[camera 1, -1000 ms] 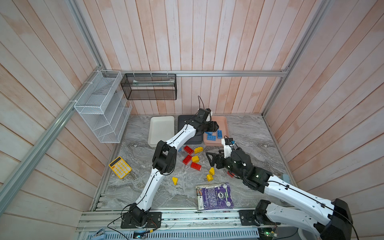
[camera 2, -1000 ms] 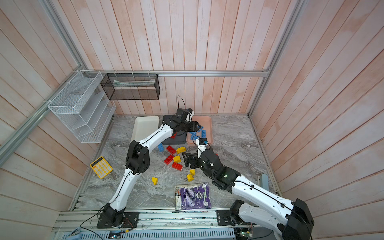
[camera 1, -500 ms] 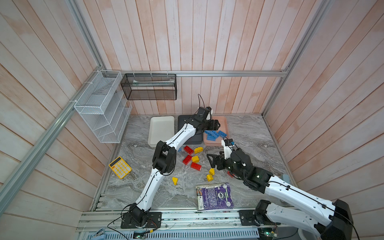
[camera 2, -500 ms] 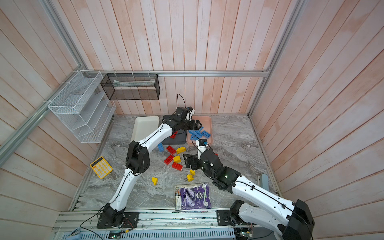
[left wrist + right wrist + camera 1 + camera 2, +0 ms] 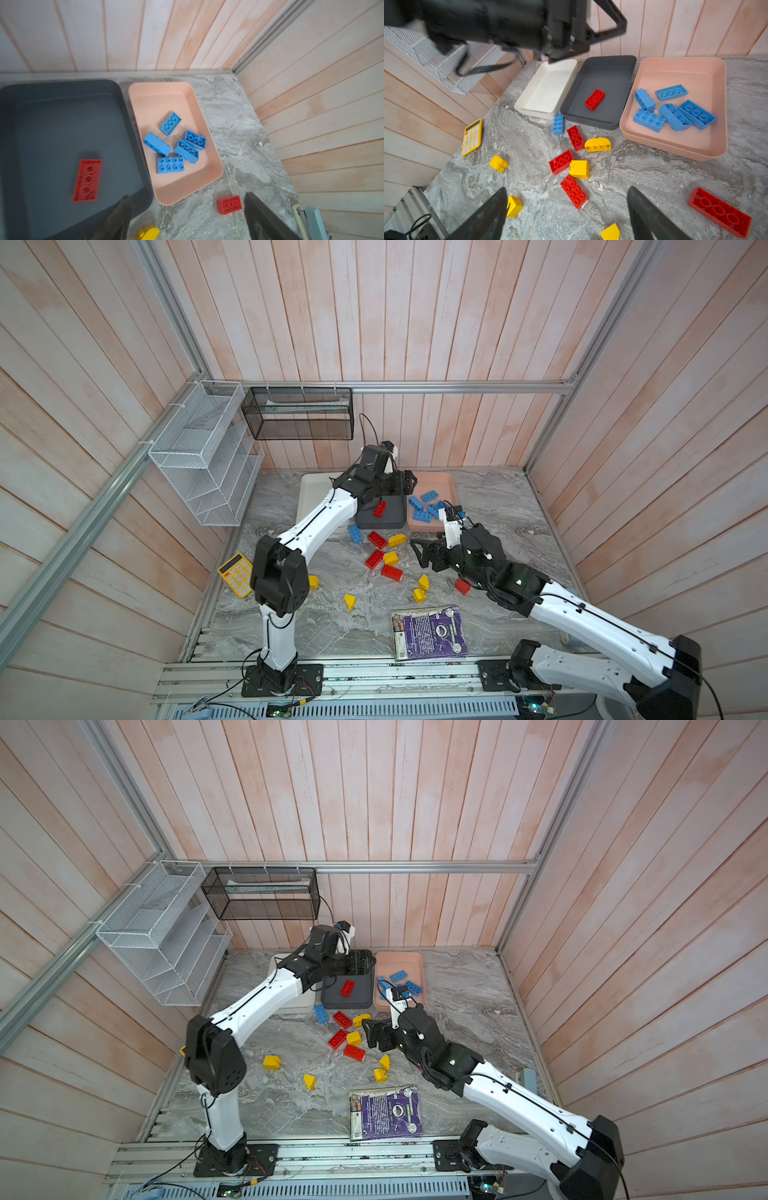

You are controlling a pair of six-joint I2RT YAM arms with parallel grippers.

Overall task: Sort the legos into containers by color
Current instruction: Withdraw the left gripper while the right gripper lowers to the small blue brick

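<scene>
Three trays line up at twelve o'clock on the marble table [image 5: 498, 497], taking the far wall as twelve. The white tray [image 5: 309, 495] is at eleven, the dark grey tray [image 5: 392, 516] is dead on twelve, and the salmon pink tray [image 5: 441, 483] is at one.

Up there the left gripper [image 5: 405, 486] hangs over the far end of the dark grey tray, close to the pink rim. Its fingers [image 5: 121, 216] are spread wide, with nothing between them. One red brick [image 5: 379, 508] lies flat inside the dark grey tray. Five blue bricks [image 5: 170, 165] are heaped in the salmon pink tray, toward its near end.

Centre table, the loose legos! A lone blue brick [image 5: 354, 533] sits just beside the near corners of the white and grey trays. Three red bricks [image 5: 374, 559] are bunched below it. Six yellow bricks [image 5: 390, 558] run from that bunch out toward seven o'clock.

At three o'clock of the bunch the right gripper [image 5: 420, 556] hovers above the marble, jaws parted and empty. A fourth loose red one [image 5: 462, 586] lies at four o'clock, beside the right arm.

The yellow calculator [image 5: 236, 574] is at nine and the purple book [image 5: 430, 632] at six.
</scene>
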